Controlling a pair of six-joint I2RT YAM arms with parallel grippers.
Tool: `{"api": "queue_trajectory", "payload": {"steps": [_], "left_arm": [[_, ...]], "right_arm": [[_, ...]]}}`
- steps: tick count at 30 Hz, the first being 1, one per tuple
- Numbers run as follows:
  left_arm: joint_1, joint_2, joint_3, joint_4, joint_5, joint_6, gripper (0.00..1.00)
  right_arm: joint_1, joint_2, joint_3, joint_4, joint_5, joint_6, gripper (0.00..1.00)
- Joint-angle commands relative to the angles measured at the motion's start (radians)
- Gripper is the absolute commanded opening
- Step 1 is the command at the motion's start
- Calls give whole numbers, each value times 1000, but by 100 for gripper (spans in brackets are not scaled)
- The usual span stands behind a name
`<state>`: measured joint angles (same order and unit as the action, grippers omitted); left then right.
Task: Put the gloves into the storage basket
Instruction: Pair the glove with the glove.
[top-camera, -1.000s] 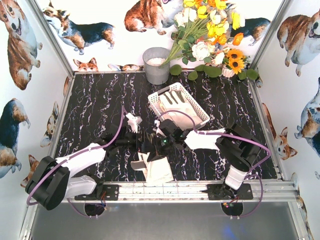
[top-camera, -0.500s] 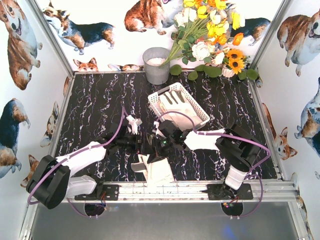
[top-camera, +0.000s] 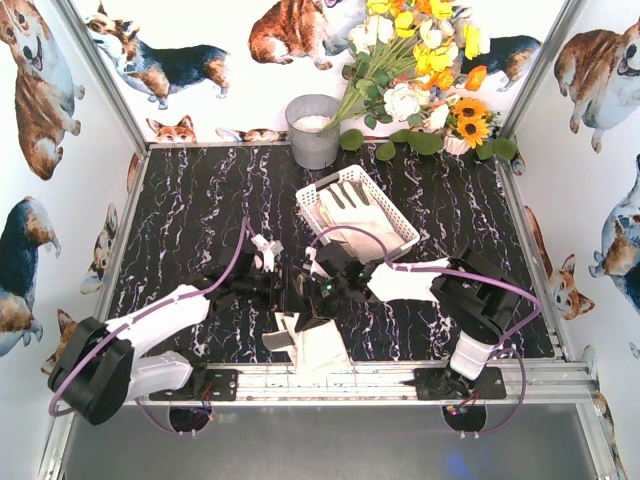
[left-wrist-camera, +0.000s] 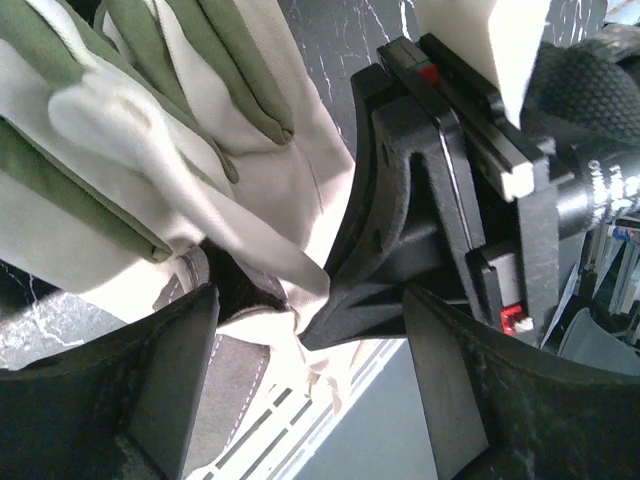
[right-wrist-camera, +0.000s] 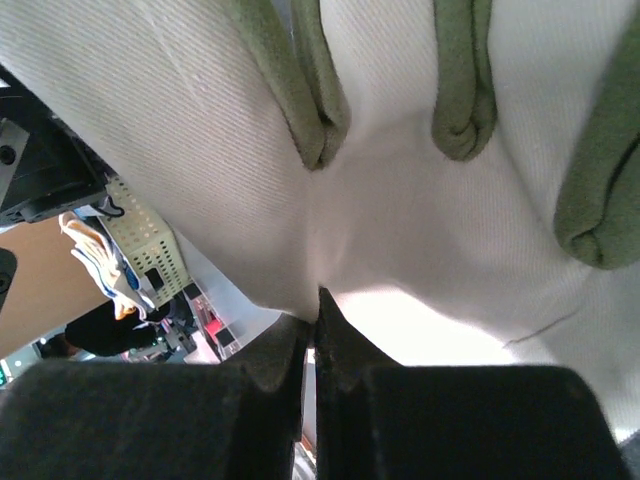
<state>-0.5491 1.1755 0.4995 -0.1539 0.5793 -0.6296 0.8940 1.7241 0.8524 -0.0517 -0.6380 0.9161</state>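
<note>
A cream glove (top-camera: 318, 345) with green finger edging and a grey patch hangs by the table's front edge. My right gripper (right-wrist-camera: 318, 305) is shut on a fold of its cream fabric (right-wrist-camera: 400, 230), which fills the right wrist view. My left gripper (left-wrist-camera: 310, 400) is open right beside it. Its fingers (left-wrist-camera: 110, 390) straddle the glove's lower edge (left-wrist-camera: 200, 150) and the right gripper's black body (left-wrist-camera: 420, 220). From above, both grippers meet near the middle of the table's front edge, left gripper (top-camera: 285, 295) and right gripper (top-camera: 315, 300). The white lattice storage basket (top-camera: 405, 238) behind them holds more gloves (top-camera: 355, 210).
A grey round bucket (top-camera: 313, 130) stands at the back, with a bunch of artificial flowers (top-camera: 420, 70) to its right. The aluminium rail (top-camera: 330, 378) runs along the near table edge just below the hanging glove. Printed walls enclose the black marble table (top-camera: 190, 210).
Both grippers have shifted slightly toward the near edge, and the held glove has moved down with them. The left jaws stay open and the right stays shut.
</note>
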Motion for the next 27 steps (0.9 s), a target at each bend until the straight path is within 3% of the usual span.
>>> {"api": "queue_trajectory", "payload": {"steps": [1, 7, 14, 27], "left_arm": [[-37, -77, -3, -102, 37, 2, 66], [-26, -151, -48, -53, -75, -46, 47], [-23, -215, -16, -51, -149, 0, 45], [53, 12, 50, 17, -102, 81, 31]], "right_arm": [[-24, -39, -3, 80, 65, 6, 0], [-24, -41, -5, 83, 60, 5, 0], [-24, -47, -11, 98, 54, 4, 0], [-24, -58, -21, 106, 56, 4, 0]]}}
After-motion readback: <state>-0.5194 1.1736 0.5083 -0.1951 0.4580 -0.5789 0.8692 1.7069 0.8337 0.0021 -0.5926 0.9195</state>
